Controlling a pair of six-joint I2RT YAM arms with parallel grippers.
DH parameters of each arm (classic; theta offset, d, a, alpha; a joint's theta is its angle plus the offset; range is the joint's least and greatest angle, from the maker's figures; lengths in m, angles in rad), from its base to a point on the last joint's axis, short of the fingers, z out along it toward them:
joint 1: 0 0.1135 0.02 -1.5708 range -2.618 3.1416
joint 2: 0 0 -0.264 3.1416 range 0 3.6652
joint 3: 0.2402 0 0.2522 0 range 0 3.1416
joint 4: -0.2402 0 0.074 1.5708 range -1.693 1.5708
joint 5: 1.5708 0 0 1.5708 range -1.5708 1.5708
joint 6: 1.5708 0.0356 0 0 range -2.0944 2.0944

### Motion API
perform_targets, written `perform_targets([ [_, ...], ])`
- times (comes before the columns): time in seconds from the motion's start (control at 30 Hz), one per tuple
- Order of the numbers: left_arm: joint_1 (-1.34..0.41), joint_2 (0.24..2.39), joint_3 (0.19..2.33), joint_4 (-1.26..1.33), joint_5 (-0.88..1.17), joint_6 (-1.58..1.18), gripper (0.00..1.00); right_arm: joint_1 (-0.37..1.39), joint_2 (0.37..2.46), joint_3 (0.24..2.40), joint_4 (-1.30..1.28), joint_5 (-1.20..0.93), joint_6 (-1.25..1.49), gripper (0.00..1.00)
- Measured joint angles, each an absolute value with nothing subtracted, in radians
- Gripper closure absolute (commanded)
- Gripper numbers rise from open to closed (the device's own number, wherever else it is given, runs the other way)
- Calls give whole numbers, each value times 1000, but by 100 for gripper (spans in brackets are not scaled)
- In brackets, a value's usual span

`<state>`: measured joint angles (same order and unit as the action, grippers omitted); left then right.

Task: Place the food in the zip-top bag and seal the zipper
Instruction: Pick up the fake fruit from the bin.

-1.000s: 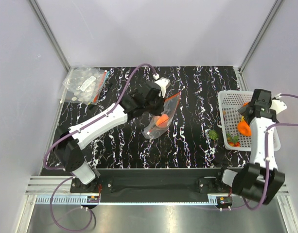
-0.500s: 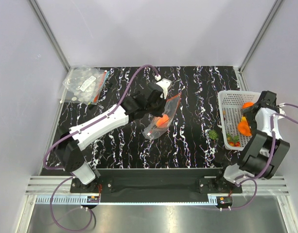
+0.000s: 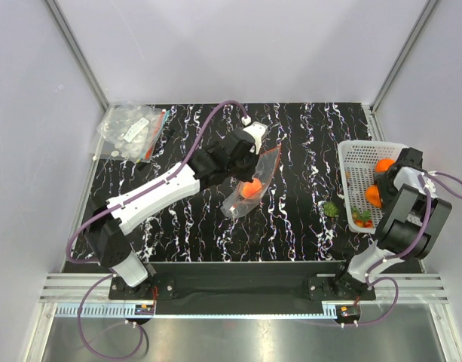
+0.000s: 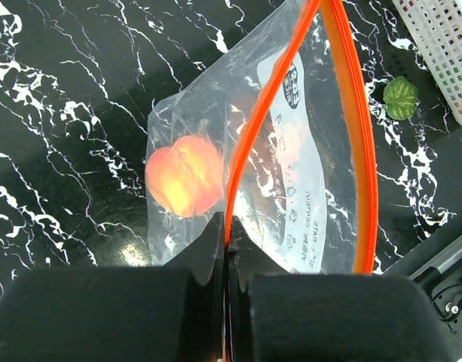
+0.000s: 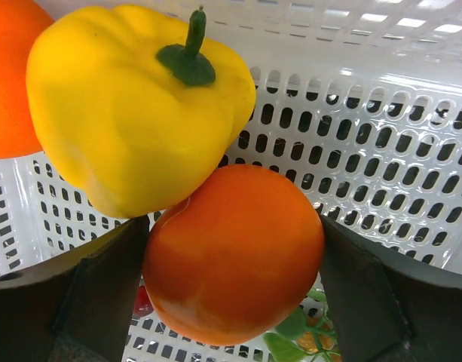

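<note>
One clear bag [image 3: 264,170] of thin, crinkled plastic near the middle of the worktop [image 3: 291,226], mouth raised. One red-orange strip [image 4: 360,151] along that mouth, parted into two lips. One small printed white label [image 4: 302,196] on the film. One peach-pink fruit [image 4: 184,175] inside, round and smooth, toward the closed end. Left tool [image 4: 227,241] clamped tight on one lip of the strip, black fingers pressed together with the plastic between them.

Off to the right, one white plastic basket [image 3: 357,157], rectangular, walls pierced with rows of small slots, at the worktop's right edge. Inside it, one glossy front orange ball [image 5: 234,253], one second orange ball [image 5: 8,75] cut off at the picture's corner, and one yellow pepper [image 5: 133,105], lobed, green-stemmed, touching the front orange ball. Right tool [image 5: 234,298] spread wide, one dark finger on each side of the front orange ball, close against it; contact not clear. Small red and green bits [image 3: 361,219] also in the basket, too small to name.

One little green ball [image 3: 331,209] on the worktop between bag and basket. One second bag [image 3: 131,130], clear, empty, with a white label, in the far left corner.

Worktop black, marble-patterned, veined in white. Plain pale walls [image 3: 215,45] on three sides, with metal rails [image 3: 76,53] at the corners.
</note>
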<state>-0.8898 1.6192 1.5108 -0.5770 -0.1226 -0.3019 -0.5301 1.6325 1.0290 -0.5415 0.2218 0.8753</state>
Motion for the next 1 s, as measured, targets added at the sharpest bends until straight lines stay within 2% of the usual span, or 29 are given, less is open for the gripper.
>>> perform_targets([
  [0.2, -894, 1620, 1512, -582, -129, -295, 100, -530, 1644, 1026, -508, 215, 890, 35],
  [0.27, -894, 1620, 1513, -582, -130, -295, 100, -530, 1638, 1018, -493, 213, 888, 38],
  [0.43, -899, 1624, 1520, -591, -137, -289, 100, -530, 1567, 988, -465, 158, 830, 41],
  [0.57, -906, 1637, 1538, -601, -144, -284, 100, -530, 1418, 945, -418, 63, 734, 41],
  [0.77, -916, 1644, 1539, -603, -147, -284, 100, -530, 1179, 905, -362, -143, 604, 43],
  [1.0, -927, 1658, 1556, -606, -152, -281, 100, -475, 1062, 902, -394, -342, 524, 44],
])
